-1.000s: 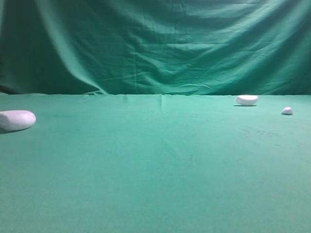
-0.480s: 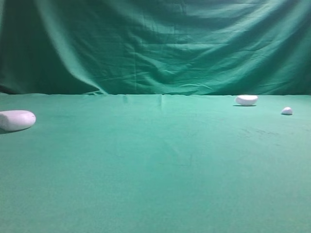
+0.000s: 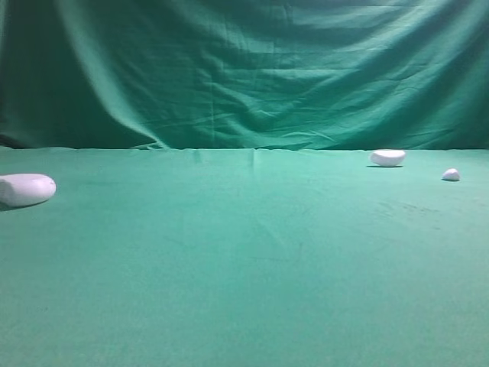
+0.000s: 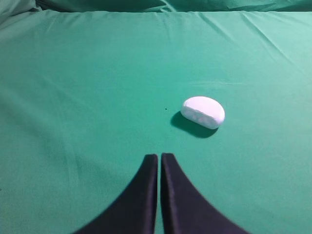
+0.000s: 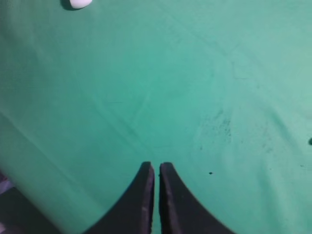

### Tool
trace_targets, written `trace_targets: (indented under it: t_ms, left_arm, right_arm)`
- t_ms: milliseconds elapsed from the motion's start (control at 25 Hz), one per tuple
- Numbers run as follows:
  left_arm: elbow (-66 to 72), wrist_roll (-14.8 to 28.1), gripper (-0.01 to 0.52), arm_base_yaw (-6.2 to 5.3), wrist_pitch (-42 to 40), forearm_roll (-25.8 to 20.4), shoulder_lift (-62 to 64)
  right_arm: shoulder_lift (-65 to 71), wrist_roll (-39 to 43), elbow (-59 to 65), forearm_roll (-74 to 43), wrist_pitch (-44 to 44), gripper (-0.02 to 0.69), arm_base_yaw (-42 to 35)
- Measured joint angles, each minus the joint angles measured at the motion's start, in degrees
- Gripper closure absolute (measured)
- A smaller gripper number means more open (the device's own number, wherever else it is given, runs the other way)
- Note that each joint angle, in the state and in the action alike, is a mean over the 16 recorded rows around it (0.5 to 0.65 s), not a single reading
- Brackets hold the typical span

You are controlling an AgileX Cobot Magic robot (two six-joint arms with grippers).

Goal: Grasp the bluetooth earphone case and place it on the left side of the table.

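Note:
The bluetooth earphone case (image 3: 27, 189) is a white pill-shaped thing lying at the far left of the green table (image 3: 244, 252), partly cut by the frame edge. In the left wrist view a white rounded object (image 4: 203, 111), which looks like the same case, lies on the cloth ahead and to the right of my left gripper (image 4: 159, 157). The left gripper is shut and empty, apart from it. My right gripper (image 5: 156, 165) is shut and empty over bare cloth. Neither gripper shows in the exterior view.
A smaller white oval pebble (image 3: 388, 157) lies at the back right, and a tiny white piece (image 3: 451, 175) lies right of it. A small white object (image 5: 79, 3) sits at the top left edge of the right wrist view. A draped green curtain (image 3: 244, 69) hangs behind.

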Motion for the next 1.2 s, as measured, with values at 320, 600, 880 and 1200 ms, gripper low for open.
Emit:
trace_targets:
  t_ms: [320,600,880,1200]
  left_arm:
    - [0.0,0.0,0.514,0.0,0.0,0.0,0.0]
    - [0.0,0.0,0.514,0.0,0.0,0.0,0.0]
    - [0.0,0.0,0.514,0.0,0.0,0.0,0.0]
    - [0.0,0.0,0.514,0.0,0.0,0.0,0.0]
  right_arm:
    - [-16.3,-0.3,18.1,1.5,-15.5,0.665,-11.8]
    - [-30.3,-0.7,33.4,3.3,-26.3,0.665,-26.7]
    - [-43.3,-1.0,46.6,3.6,-33.1,0.665,-37.4]
    - [-54.0,-1.0,58.7,3.8,-37.8,0.665,-42.1]
